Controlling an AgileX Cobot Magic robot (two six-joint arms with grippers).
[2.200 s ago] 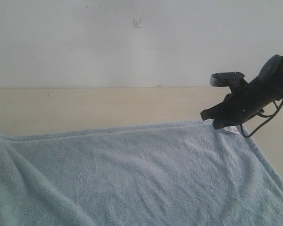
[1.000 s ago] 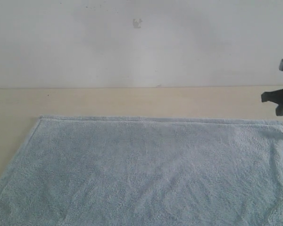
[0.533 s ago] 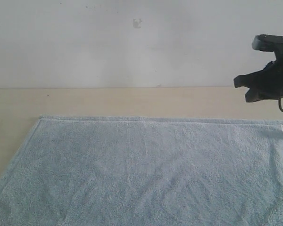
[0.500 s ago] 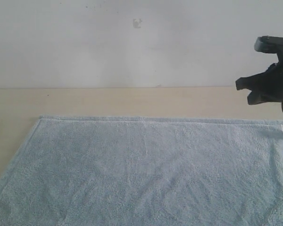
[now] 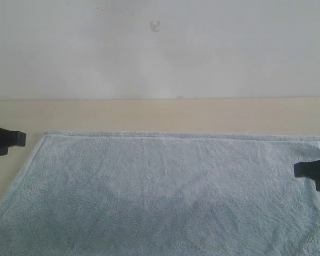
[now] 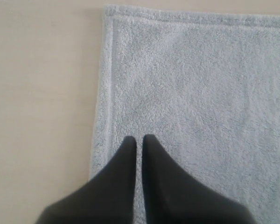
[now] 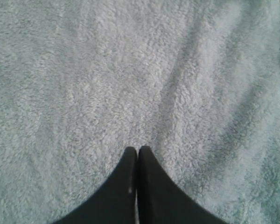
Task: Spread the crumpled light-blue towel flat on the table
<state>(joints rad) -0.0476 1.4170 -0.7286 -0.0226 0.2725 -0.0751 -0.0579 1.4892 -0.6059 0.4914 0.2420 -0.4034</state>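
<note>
The large pale-blue fluffy terry towel (image 5: 165,186) is seen spread flat on the smooth pale-beige counter (image 5: 149,114), its hemmed far edge lined up parallel to the plain white wall (image 5: 160,53). The black left fingers (image 6: 126,161) are pressed together with nothing gripped, positioned over the towel just inside its hemmed side edge. The black right fingers (image 7: 128,170) are likewise clenched empty above the towel's pile.

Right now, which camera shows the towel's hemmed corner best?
The left wrist view: the corner of the towel, hem and all, shows close up beside bare table. The exterior view shows that corner small and far off; the right wrist view shows only fluffy pile, no corner.
</note>
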